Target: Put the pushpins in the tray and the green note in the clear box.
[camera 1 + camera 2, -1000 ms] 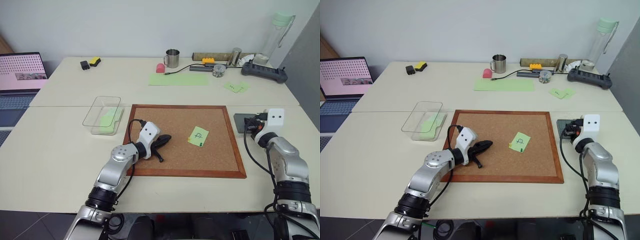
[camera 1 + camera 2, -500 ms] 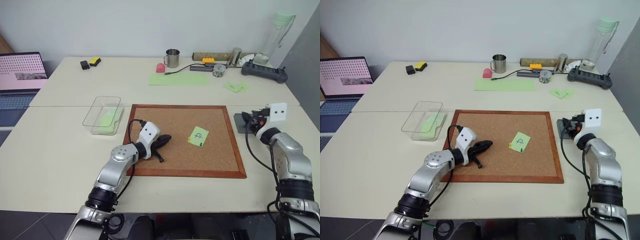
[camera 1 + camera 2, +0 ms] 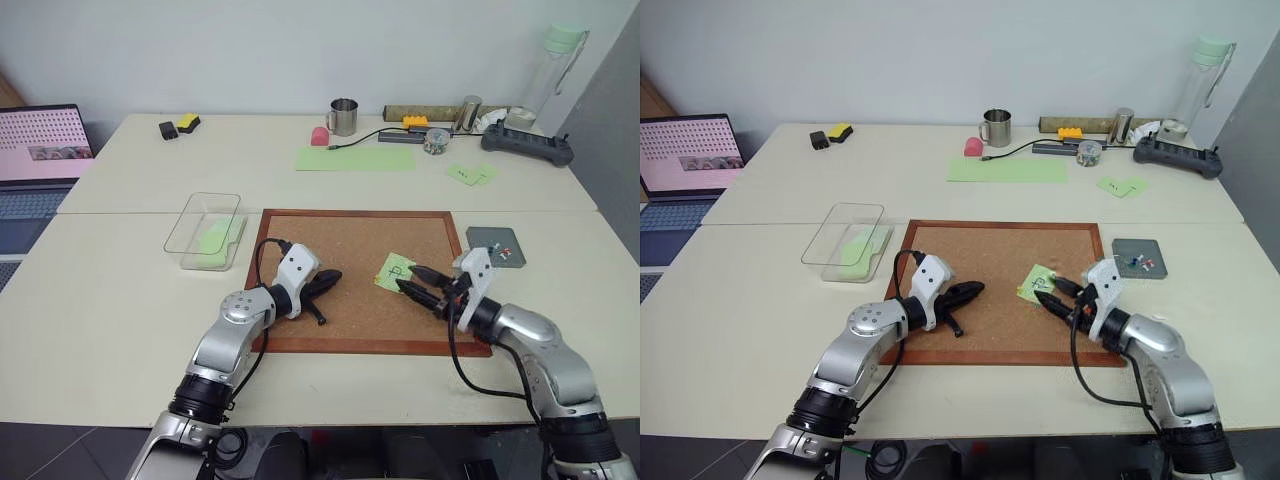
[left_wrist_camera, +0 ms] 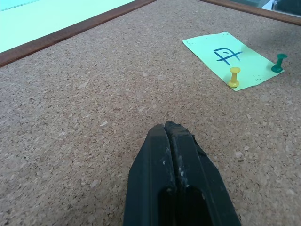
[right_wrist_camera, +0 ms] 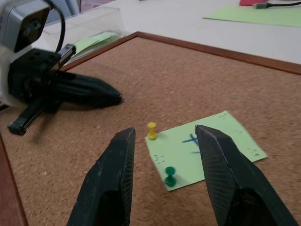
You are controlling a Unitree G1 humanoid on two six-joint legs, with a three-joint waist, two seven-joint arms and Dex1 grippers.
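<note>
Partly done: a few pushpins [image 3: 1139, 262] lie in the tray [image 3: 1137, 257], but the green note [image 5: 207, 146] is pinned to the corkboard [image 3: 340, 250] by two pins; right gripper [image 5: 162, 181] open over it, left gripper [image 4: 175, 141] closed, empty.

Silver-grey jointed arms, white wrist housings, looping black cables — each gripper [image 3: 318, 287] [image 3: 418, 281] has two black fingers.

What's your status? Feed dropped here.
Left gripper shut, idle on corkboard. Right gripper open, at green note. Two pushpins hold it. Nothing blocking.
</note>
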